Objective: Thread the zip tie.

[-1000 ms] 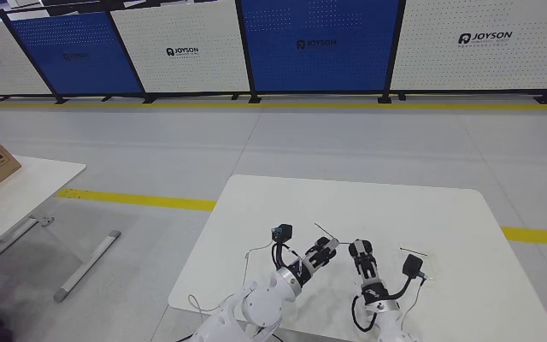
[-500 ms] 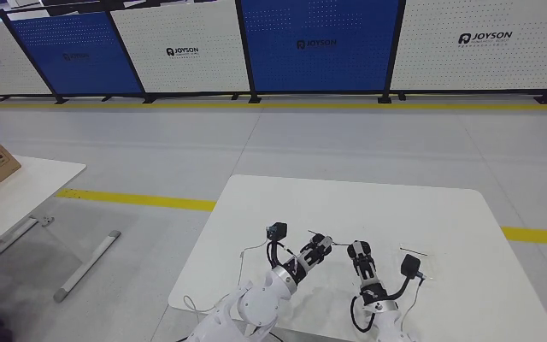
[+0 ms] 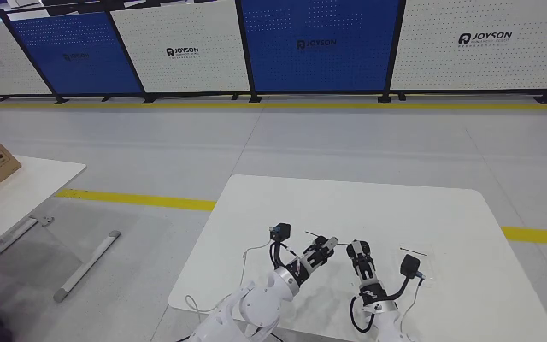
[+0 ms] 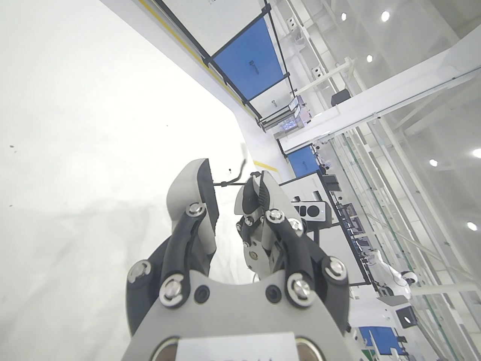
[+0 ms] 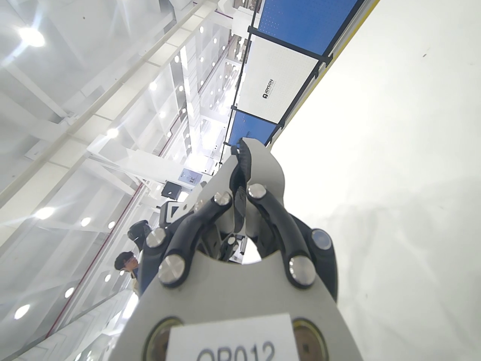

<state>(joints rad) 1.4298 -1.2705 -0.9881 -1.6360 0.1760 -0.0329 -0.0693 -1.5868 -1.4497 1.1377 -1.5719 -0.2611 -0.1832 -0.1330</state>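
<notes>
1. Left gripper (image 4: 230, 175): fingers apart. The zip tie (image 4: 232, 181) crosses the gap at the tips, 1 end against a pad, the far end bent upward and free.
2. Right gripper (image 5: 240, 152): pads pressed together with a dark sliver at the tip. Cannot tell if that sliver is the tie.
3. Tie location: up off the table (image 3: 385, 205), between the 2 grippers, over the middle of the table.
4. Risk 1: the tie drops or twists out. Likely cause: the left fingers are not clamped on it, so any arm shift could knock it loose.
5. Risk 2: the tail misses the head slot. Likely cause: the strip is thin and kinked, so the free end points off-line.
6. Risk 3: the fingertips collide. Cause: the 2 grippers sit just beside each other.
7. Left wrist view gives the finger gap and the kink in the tie, which in the top view is a faint line.
8. Top view gives the spacing of the 2 arms, plus a 2nd thin black strip (image 3: 413, 251) lying on the table beside the right arm.
9. Right wrist view gives the pad closure.
</notes>
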